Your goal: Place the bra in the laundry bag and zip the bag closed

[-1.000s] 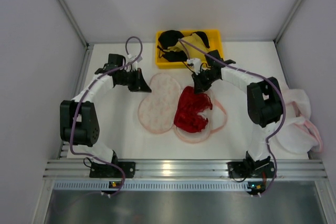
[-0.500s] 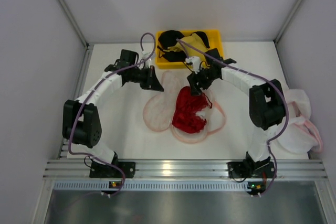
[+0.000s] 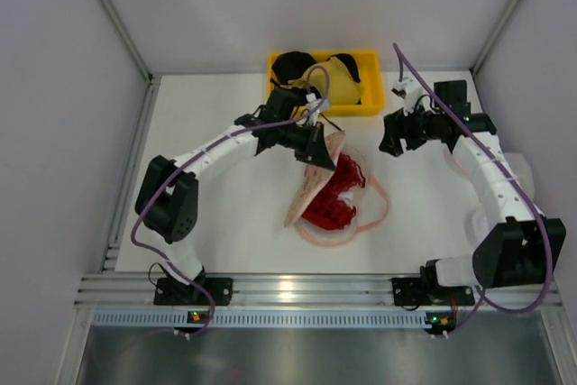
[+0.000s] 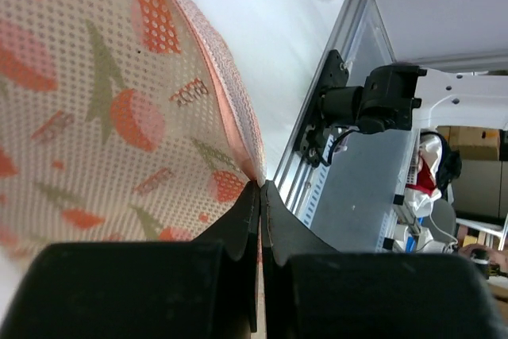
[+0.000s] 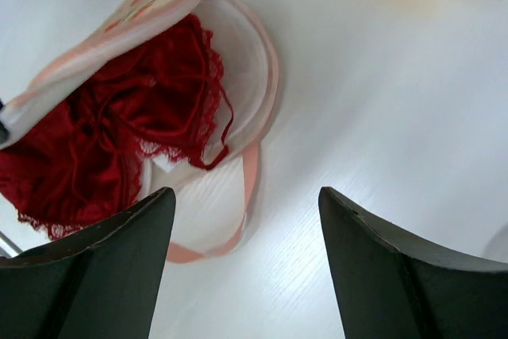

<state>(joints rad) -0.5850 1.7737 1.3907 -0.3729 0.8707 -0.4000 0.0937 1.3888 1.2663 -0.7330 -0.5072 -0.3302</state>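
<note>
Your left pincer is clamped on the pink edge of the laundry bag, holding its top half tilted over the bra, which lies bunched in the bottom half. The risk is that lace and a strap spill toward the bag's rim, so if you drop the flap now the zip will likely bite fabric. A thin pinch on mesh could also slip. Your right pincer stands wide and empty, well right of the bag, free to tuck. Open desk lies left and front; the yellow bin crowds the back.
</note>
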